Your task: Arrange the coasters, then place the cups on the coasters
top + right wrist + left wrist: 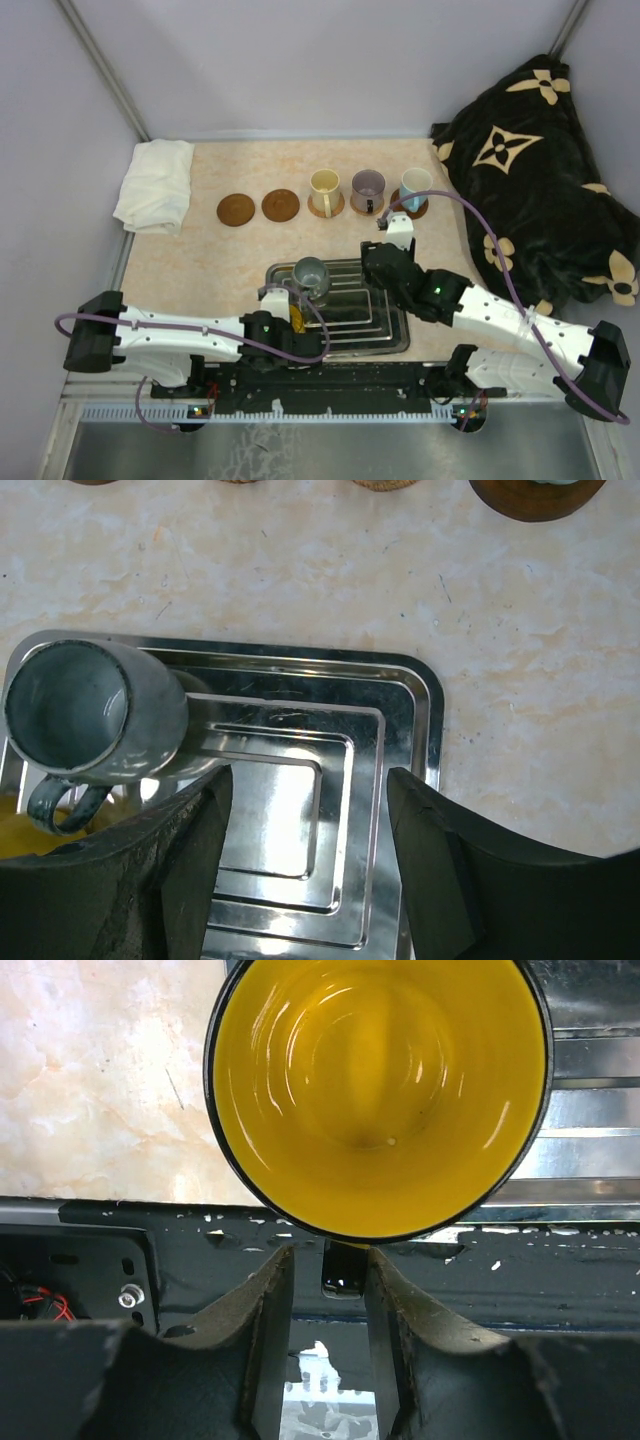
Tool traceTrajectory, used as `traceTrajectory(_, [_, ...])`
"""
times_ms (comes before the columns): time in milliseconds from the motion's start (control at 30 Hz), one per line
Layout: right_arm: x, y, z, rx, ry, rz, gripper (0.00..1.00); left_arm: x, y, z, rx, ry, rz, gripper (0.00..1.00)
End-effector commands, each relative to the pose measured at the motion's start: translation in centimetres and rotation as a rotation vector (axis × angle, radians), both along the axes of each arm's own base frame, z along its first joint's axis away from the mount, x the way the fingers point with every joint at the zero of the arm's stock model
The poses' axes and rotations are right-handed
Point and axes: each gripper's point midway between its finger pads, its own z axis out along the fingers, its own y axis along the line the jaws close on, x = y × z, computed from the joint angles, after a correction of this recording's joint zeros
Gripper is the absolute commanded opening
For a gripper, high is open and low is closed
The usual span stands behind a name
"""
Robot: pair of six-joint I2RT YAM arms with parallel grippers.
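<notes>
Two bare coasters point(236, 210) point(281, 205) lie in a row with three more that carry the cream cup point(325, 190), the purple cup point(367, 188) and the light blue cup point(415, 187). The grey cup point(310, 272) point(95, 715) stands on the metal tray point(390, 335). The orange-yellow cup point(380, 1090) is at the tray's near left corner. My left gripper point(287, 322) point(330, 1275) has its jaws drawn close around the cup's dark handle point(345, 1268), with a slit on the left side. My right gripper point(385, 262) point(305, 820) hangs open over the tray point(400, 730), right of the grey cup.
A folded white cloth point(155, 185) lies at the back left. A dark blanket with a flower pattern point(540, 190) fills the right side. The black base rail point(320, 385) runs along the near edge, just in front of the orange-yellow cup.
</notes>
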Motion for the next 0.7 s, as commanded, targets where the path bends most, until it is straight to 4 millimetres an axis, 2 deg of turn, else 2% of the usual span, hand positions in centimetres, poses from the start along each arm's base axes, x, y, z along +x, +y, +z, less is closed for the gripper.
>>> traceTrajectory(0, [0.5, 0.6, 0.8, 0.045, -0.026, -0.017, 0.64, -0.3, 1.4, -0.2, 0.021, 0.008, 0.043, 0.41])
traceTrajectory(367, [0.5, 1.0, 0.5, 0.044, -0.020, -0.009, 0.64, -0.1, 1.0, -0.4, 0.004, -0.004, 0.022, 0.50])
traceTrajectory(500, [0.5, 1.0, 0.4, 0.045, -0.019, -0.008, 0.64, 0.2, 0.4, -0.2, -0.013, -0.020, -0.006, 0.66])
traceTrajectory(667, [0.6, 0.9, 0.4, 0.043, -0.023, -0.012, 0.64, 0.4, -0.3, -0.1, -0.013, -0.029, -0.036, 0.64])
